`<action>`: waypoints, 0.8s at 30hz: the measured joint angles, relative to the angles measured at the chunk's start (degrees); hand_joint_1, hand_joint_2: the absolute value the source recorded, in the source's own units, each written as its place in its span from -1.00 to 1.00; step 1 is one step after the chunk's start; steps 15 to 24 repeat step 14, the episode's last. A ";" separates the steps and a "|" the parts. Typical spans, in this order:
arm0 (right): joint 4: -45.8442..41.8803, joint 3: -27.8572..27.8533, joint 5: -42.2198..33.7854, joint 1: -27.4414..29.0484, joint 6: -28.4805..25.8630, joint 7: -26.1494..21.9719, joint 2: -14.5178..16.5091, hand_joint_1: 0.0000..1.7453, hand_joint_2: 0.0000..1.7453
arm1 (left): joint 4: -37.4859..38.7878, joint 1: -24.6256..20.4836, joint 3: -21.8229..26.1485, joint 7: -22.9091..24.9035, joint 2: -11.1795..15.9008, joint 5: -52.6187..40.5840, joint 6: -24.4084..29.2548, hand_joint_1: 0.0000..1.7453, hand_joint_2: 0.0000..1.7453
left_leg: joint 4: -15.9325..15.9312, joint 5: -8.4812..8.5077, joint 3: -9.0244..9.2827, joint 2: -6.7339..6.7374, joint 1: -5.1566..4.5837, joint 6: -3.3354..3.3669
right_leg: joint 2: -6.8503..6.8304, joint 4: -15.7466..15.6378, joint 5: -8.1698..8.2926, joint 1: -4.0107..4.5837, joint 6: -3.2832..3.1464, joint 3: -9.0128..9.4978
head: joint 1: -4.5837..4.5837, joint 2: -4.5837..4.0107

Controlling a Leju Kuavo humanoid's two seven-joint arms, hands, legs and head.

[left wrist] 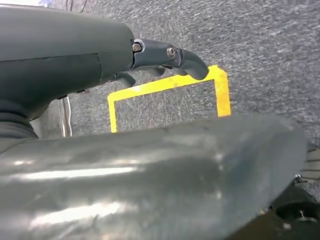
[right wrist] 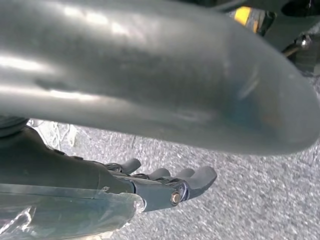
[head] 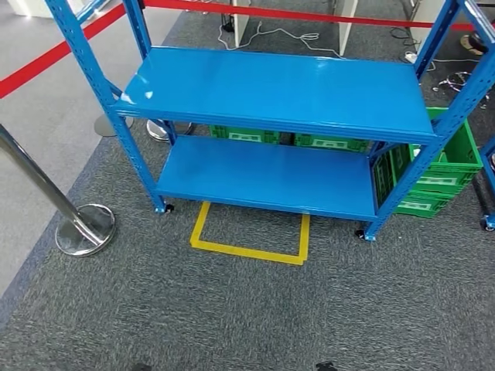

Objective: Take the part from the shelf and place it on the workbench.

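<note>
Blue steel two-tier shelving (head: 274,97) is standing at twelve o'clock, no part lying visibly on it, so its handling cannot be judged, while left hand (left wrist: 166,57) and right hand (right wrist: 166,185) are hanging empty, fingers loosely apart.

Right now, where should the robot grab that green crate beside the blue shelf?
Probably by its top rim, reaching down from above on the right. The green crate is open-topped with a rim, and the blue shelf's post crosses in front of its left part.

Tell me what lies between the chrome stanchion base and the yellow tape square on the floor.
Head view: bare grey carpet between the chrome stanchion base and the yellow tape square; the blue metal shelf's foot stands just behind that stretch.
</note>
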 joint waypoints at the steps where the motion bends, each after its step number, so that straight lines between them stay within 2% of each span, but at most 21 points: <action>1: 0.00 0.00 0.00 0.01 0.01 0.08 0.00 -1.00 -1.00 | 0.00 0.08 0.11 0.01 0.01 0.00 0.00 -1.00 -1.00 | -0.07 0.03 0.03 -0.02 0.00 -0.02 | -0.02 -0.16 0.02 0.01 -0.09 0.02 | -0.02 0.00; 9: 0.01 0.00 -0.08 0.01 0.01 0.26 0.01 -1.00 -1.00 | 0.00 0.15 0.45 0.01 0.13 0.00 -0.09 -1.00 -1.00 | -0.07 -0.04 0.05 -0.03 -0.09 0.67 | -0.01 -1.21 0.58 -0.08 0.75 0.51 | -0.02 0.00; 24: 0.01 0.00 -0.44 0.03 0.03 0.28 0.02 -1.00 -1.00 | 0.00 0.16 0.48 0.01 0.13 0.00 -0.12 -1.00 -1.00 | -0.07 0.04 0.04 -0.03 -0.11 0.81 | -0.01 -1.25 0.67 -0.11 0.89 0.75 | -0.04 0.00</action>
